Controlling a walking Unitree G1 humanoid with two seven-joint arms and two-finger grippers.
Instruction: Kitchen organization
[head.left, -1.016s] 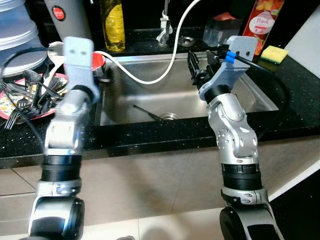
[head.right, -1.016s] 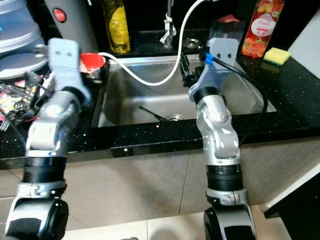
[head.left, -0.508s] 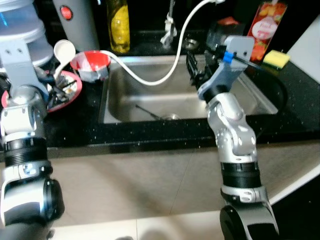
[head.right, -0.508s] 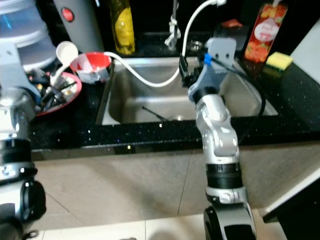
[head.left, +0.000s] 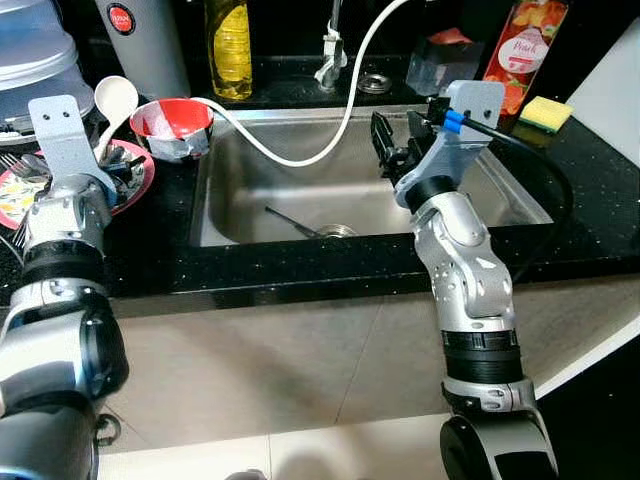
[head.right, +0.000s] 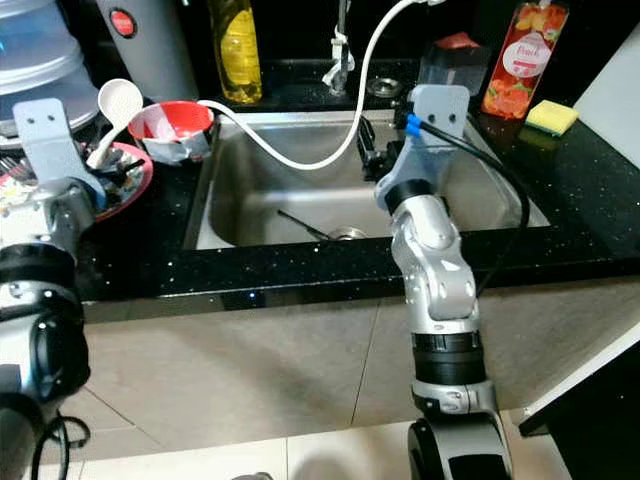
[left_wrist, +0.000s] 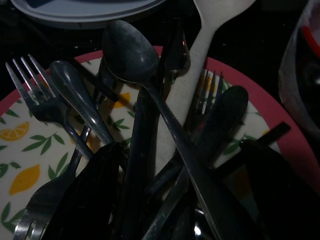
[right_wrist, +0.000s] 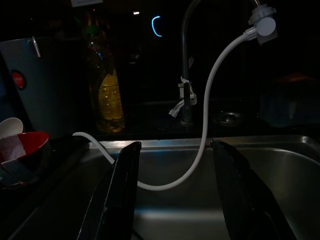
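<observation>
- Directly under the left gripper (left_wrist: 175, 200), its black fingers apart, a heap of grey metal cutlery (left_wrist: 145, 125) lies on a round pink-rimmed lemon-print plate (left_wrist: 25, 135).
- Handles cross; most run toward the gripper, bowls and tines away.
- Three forks show; spoons overlap too much to count.
- The right gripper (right_wrist: 175, 185), fingers spread, hovers over the open steel sink (head.left: 300, 185), facing one white hose (right_wrist: 210, 115).

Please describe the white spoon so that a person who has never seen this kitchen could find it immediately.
Start at the steel sink and look to the black counter on its left, where a pink-rimmed lemon-print plate holds a pile of cutlery. The white spoon leans out of this pile, its round bowl raised beside the red bowl. It is the one pale, plastic-looking piece; the forks and spoons around it are dark metal.
</observation>
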